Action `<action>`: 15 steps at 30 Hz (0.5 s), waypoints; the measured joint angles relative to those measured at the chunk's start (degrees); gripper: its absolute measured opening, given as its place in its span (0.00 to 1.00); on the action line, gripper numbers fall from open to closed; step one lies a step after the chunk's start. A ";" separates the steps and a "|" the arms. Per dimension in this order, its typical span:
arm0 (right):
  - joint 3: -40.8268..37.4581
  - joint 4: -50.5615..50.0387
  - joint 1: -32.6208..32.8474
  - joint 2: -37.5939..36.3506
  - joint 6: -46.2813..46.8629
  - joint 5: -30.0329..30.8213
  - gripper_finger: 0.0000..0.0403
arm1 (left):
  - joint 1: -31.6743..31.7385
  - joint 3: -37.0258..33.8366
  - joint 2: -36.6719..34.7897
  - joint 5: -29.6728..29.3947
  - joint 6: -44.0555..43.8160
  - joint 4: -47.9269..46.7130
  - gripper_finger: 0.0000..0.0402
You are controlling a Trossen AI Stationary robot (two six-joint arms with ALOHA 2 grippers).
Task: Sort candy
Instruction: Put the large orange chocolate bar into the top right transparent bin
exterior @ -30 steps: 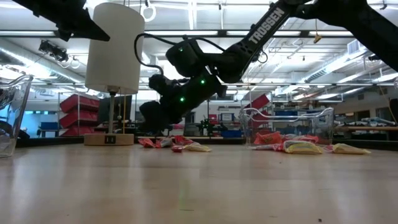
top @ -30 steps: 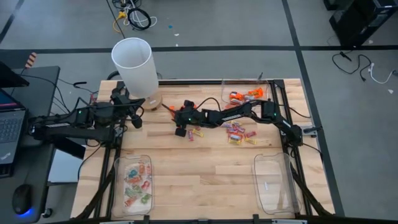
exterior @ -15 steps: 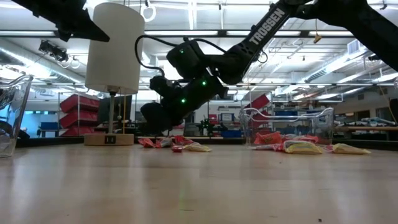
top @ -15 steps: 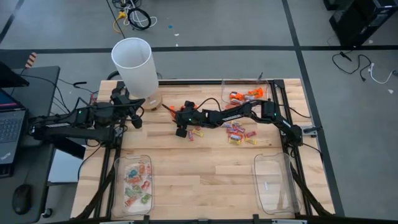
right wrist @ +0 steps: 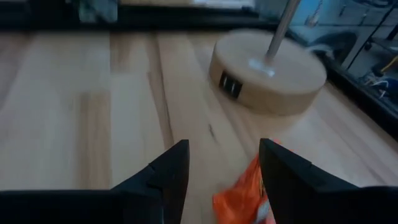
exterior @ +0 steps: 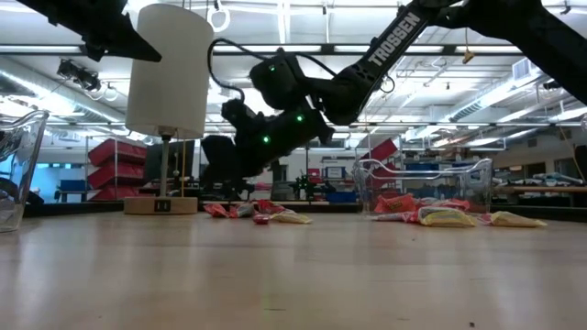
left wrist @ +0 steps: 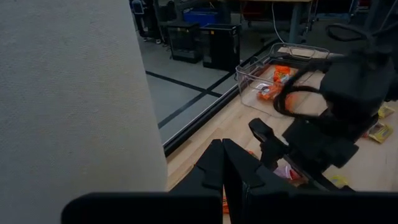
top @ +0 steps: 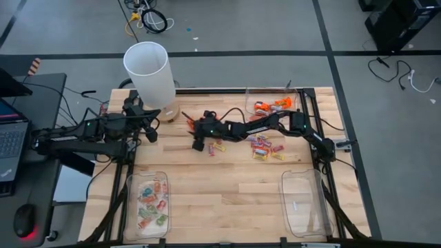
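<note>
Loose candy lies on the wooden table: a few pieces (top: 217, 146) at the middle and a bigger cluster (top: 265, 147) to their right. In the low view they show as flat wrappers (exterior: 259, 213). My right gripper (top: 197, 145) hangs open just left of the small group, a little above the table (exterior: 213, 167). In its wrist view an orange candy (right wrist: 244, 194) lies on the wood below its fingers (right wrist: 283, 171); I see no touch. My left gripper (top: 153, 132) waits shut at the far left, beside the lamp.
A lamp with a white shade (top: 148, 72) and a round wooden base (right wrist: 267, 71) stands far left. A clear tray (top: 249, 93) with orange candy sits at the far right, a tray (top: 129, 207) with mixed candy near left, and another tray (top: 303, 203) near right.
My right gripper has tipped its fingers up a little from the table and rolled slightly, staying open over the same spot. The candy has not moved.
</note>
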 joint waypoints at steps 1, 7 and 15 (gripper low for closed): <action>0.00 0.69 -0.02 -0.02 0.84 0.00 0.44 | 0.01 0.00 0.00 0.00 0.00 0.01 0.00; 0.00 0.69 -0.02 -0.02 4.26 0.00 0.44 | 0.01 0.00 0.00 0.00 -0.02 0.01 0.00; 0.00 -1.27 0.46 -0.02 11.98 3.44 0.44 | 0.00 0.00 0.02 0.00 -0.02 0.01 0.00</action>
